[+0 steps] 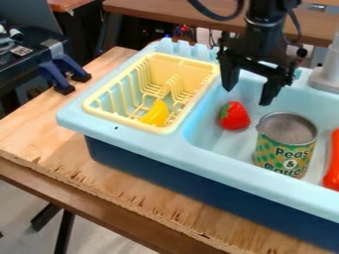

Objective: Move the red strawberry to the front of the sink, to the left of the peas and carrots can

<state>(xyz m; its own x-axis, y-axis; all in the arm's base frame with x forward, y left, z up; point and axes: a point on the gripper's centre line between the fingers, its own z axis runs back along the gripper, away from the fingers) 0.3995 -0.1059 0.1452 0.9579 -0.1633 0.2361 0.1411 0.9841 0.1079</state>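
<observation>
The black gripper [249, 94] hangs open over the sink basin, its two fingers apart with nothing between them. A red strawberry [234, 116] with a green top lies in the basin, just below the gripper and toward the finger at the left in the picture. To the right of the strawberry, a can [285, 149] with a green and yellow label stands upright. In the yellow dish rack [94, 110], at the left of the sink, lies a yellow banana-like toy [155, 113]. A red-orange object [333, 161] is partly cut off at the right edge.
The light blue toy sink [142, 147] rests on a wooden table [39, 130]. A grey faucet base [326, 77] rises at the back right. Blue clamps [61, 74] and dark equipment stand at the upper left.
</observation>
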